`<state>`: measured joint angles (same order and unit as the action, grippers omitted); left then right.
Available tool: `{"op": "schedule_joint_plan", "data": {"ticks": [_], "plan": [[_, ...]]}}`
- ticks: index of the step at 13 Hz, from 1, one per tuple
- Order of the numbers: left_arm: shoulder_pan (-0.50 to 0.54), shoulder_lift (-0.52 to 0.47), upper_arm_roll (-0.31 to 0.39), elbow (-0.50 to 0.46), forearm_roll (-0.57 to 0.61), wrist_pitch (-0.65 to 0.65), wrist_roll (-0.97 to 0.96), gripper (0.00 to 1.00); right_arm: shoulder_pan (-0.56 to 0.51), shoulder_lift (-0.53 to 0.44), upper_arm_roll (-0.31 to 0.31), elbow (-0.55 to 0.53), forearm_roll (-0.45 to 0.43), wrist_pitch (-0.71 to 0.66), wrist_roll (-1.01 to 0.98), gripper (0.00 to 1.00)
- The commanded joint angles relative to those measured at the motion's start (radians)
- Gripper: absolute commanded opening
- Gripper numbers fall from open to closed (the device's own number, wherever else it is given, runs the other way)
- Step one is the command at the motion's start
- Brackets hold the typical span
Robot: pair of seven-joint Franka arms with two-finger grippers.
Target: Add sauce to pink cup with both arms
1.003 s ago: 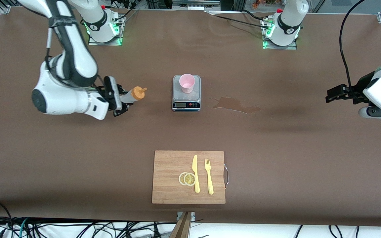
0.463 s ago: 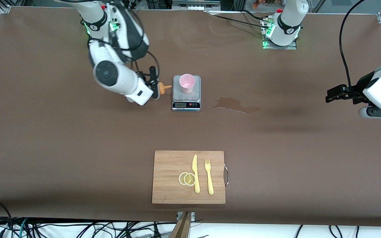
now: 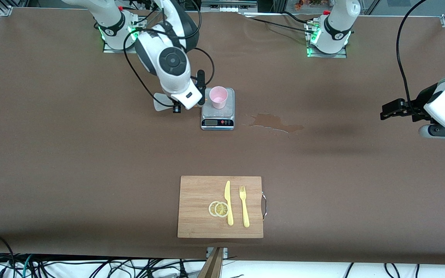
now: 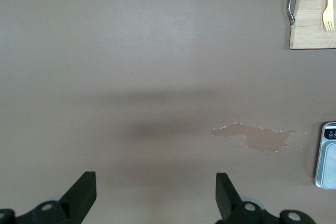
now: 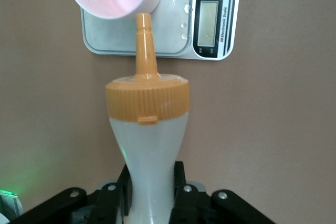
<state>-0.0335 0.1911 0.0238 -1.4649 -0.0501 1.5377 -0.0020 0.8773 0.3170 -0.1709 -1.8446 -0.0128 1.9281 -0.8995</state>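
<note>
Sauce bottle [image 5: 149, 145]: soft, light, squeezable; right claw [image 5: 152, 203] is clamping its narrow waist, nozzle tipping toward pink cup [image 3: 218, 96], which is sitting on scale [image 3: 217, 116]. Squeezing likely needs mid-body pressure. Left claw [image 4: 155, 192] is waiting, spread wide, over bare counter [image 3: 323, 173].

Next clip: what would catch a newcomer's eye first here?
The right gripper, clamped on the sauce bottle, aims its orange nozzle at the rim of the pink cup, which stands on a small kitchen scale mid-table. Beside the scale, toward the left arm's end, a wet spill marks the brown table. The left gripper waits open at that end.
</note>
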Motion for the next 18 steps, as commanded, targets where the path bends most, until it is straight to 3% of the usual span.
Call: {"op": "schedule_joint_plan", "data": {"ticks": [1,8,18], "plan": [[0.003,0.013,-0.002,0.032,0.018,-0.021,0.016,1.0,0.061,-0.018,-0.007,-0.016,-0.083,-0.012,0.111,0.25],[0.003,0.013,-0.001,0.032,0.015,-0.021,0.016,1.0,0.204,-0.004,-0.009,-0.005,-0.262,-0.135,0.392,0.25],[0.003,0.013,-0.001,0.031,0.012,-0.021,0.016,1.0,0.218,-0.001,-0.009,-0.001,-0.265,-0.13,0.436,0.26]]}}
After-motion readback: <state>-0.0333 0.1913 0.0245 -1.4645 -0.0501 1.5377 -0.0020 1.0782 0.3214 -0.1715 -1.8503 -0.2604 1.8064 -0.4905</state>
